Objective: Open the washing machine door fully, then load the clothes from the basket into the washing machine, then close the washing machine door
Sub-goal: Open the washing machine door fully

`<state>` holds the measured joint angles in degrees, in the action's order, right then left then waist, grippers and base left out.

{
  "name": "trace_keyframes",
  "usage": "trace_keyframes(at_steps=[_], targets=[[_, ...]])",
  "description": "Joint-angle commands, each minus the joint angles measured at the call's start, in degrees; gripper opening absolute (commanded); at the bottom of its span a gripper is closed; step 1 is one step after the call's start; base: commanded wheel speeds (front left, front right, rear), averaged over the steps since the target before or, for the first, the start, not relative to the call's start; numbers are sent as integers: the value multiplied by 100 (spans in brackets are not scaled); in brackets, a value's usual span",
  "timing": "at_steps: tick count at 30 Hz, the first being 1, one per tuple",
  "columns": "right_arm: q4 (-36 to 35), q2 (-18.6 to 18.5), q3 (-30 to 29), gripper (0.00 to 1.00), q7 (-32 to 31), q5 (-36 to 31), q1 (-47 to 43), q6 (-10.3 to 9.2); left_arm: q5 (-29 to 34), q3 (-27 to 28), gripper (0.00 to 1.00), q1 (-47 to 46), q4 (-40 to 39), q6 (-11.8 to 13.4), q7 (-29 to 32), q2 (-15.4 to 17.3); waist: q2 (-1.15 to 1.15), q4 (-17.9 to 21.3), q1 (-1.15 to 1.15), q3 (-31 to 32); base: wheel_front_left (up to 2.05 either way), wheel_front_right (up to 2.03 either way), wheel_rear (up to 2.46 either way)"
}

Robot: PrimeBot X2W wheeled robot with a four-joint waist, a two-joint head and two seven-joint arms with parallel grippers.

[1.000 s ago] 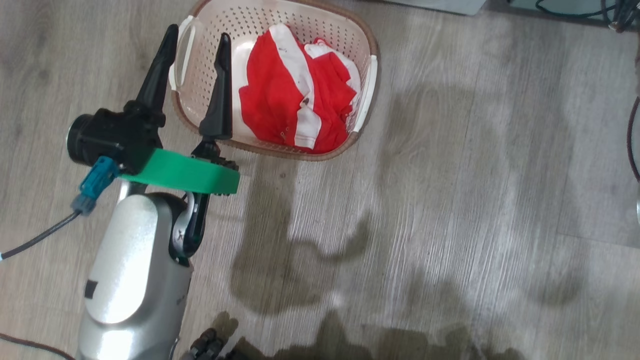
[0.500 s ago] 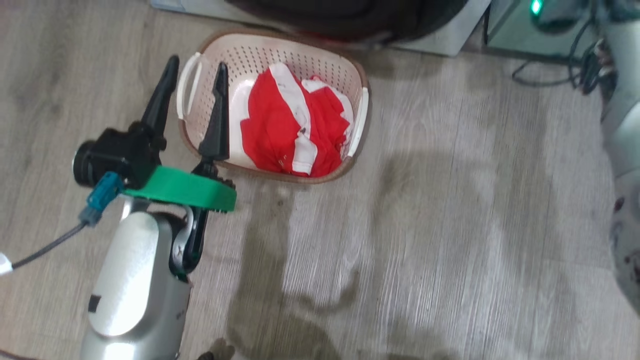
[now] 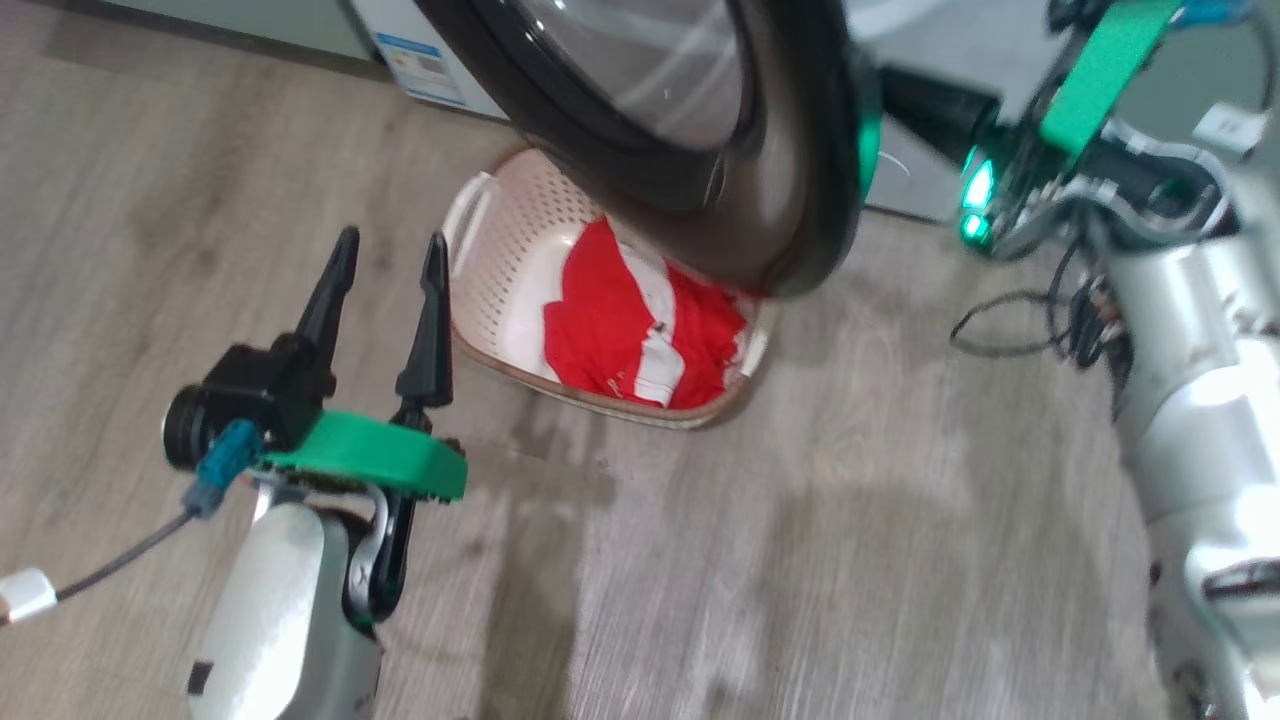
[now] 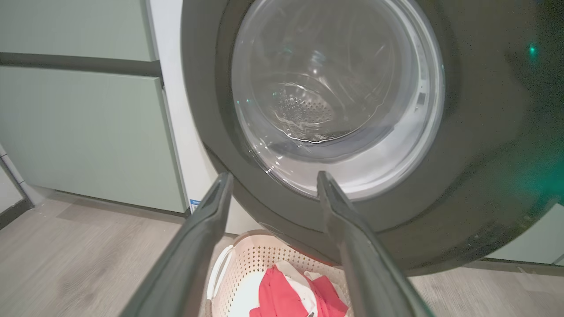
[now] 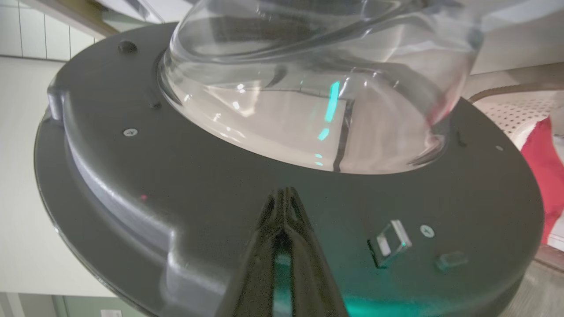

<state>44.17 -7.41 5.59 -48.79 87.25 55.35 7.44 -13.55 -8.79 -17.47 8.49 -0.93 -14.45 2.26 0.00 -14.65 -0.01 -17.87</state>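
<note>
Cabinet doors (image 4: 83, 132): pale green flat panels at the far left of the left wrist view, beside the machine's white flank.
Left gripper (image 3: 392, 236): two long dark fingers on a green bracket, spread apart and empty. It hovers over the grey wood-grain floor (image 3: 700, 560), just beside the basket's left handle.
Basket (image 3: 497, 262): cream-white perforated plastic tub with a brown woven-look rim. It stands on the floor before the machine, its far part under the swung-out door.
Clothes (image 3: 630, 335): red and white fabric garments, bunched inside the basket.
Washing machine (image 4: 183, 132): big white front-loader, with its blue-white energy sticker (image 3: 415, 62) low on the front.
Washing machine door (image 3: 790, 200): large round door with a wide glossy black rim around a bulging clear glass bowl. It is swung away from the machine and overhangs the basket.
Right gripper (image 5: 285, 193): dark fingers pressed together, grasping nothing, with the tips against the door's black inner face below the glass bowl.
Progress: opening the door appears to be the step in hand, though whether it is fully open cannot be told. Loading the clothes and closing the door remain.
</note>
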Motion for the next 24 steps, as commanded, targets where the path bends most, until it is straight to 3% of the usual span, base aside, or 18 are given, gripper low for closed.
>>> trace_keyframes(at_steps=[1,11,24], targets=[[-337,196,103,0,-102,61,-72,5,-13,228,100,17,-163,32,-54,70,0,-194,1,184,0,0,0],[-1049,377,391,0,-296,203,-1007,5,-103,263,100,410,-166,166,-55,66,0,-693,1,497,0,0,0],[-1193,450,1000,0,-96,496,-1382,5,-249,172,100,585,-154,306,-55,63,0,-1127,1,696,0,0,0]])
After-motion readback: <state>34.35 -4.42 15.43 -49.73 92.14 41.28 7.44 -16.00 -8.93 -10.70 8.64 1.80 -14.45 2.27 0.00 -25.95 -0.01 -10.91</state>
